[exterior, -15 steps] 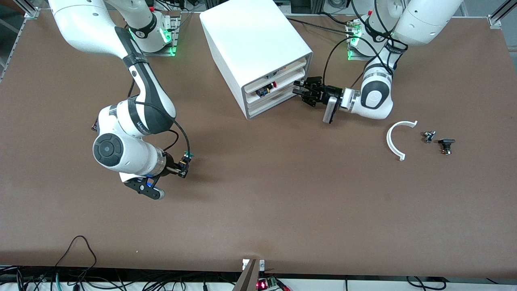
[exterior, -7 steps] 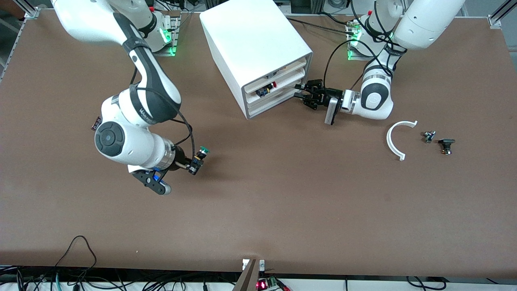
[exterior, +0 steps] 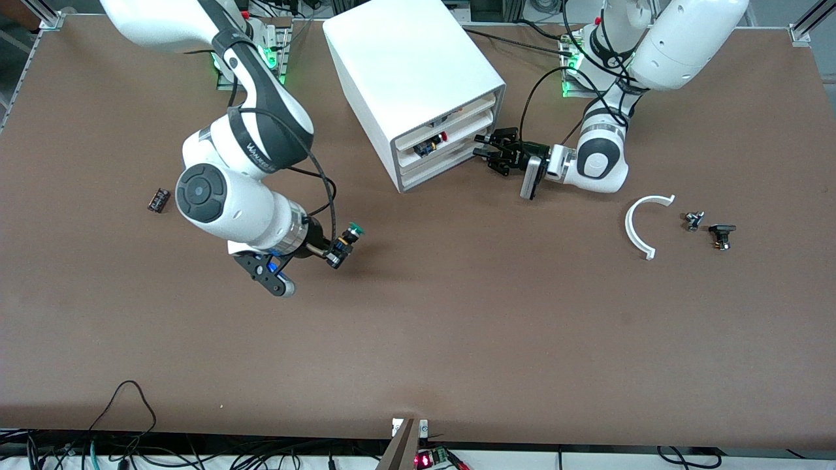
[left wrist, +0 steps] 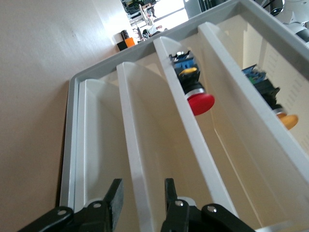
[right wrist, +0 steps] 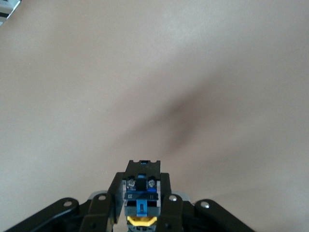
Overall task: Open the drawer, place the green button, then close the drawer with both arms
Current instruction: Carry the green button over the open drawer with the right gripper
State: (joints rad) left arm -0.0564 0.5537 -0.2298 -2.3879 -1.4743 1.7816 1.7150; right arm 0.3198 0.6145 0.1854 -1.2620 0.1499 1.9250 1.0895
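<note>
Front view: the right hand (exterior: 338, 253) has swung up and along with the button (exterior: 346, 240) over the past second. It has left the desk (exterior: 457, 326) surface and now hangs over open brown desk, closer to the cabinet (exterior: 405, 65) than it was. The right wrist view shows the two fingers (right wrist: 116, 193) clamped on the button's blue base (right wrist: 140, 198), with the green cap out of view, so the pick-up looks done and the carry under way.

Farther from the front camera, the left hand (exterior: 480, 145) has hardly moved. It sits low at the cabinet's front, at the corner toward the left arm's end of the desk. In the left wrist view its fingers (left wrist: 115, 195) stand apart, one on each side of a white drawer lip (left wrist: 137, 169), not yet squeezed onto it. I take that for the second-lowest drawer (exterior: 439, 167), which does not look pulled out.

The button is well apart from that drawer, out over bare desk toward the right arm's end. I judge it will have to wait until the left hand grips and pulls.
</note>
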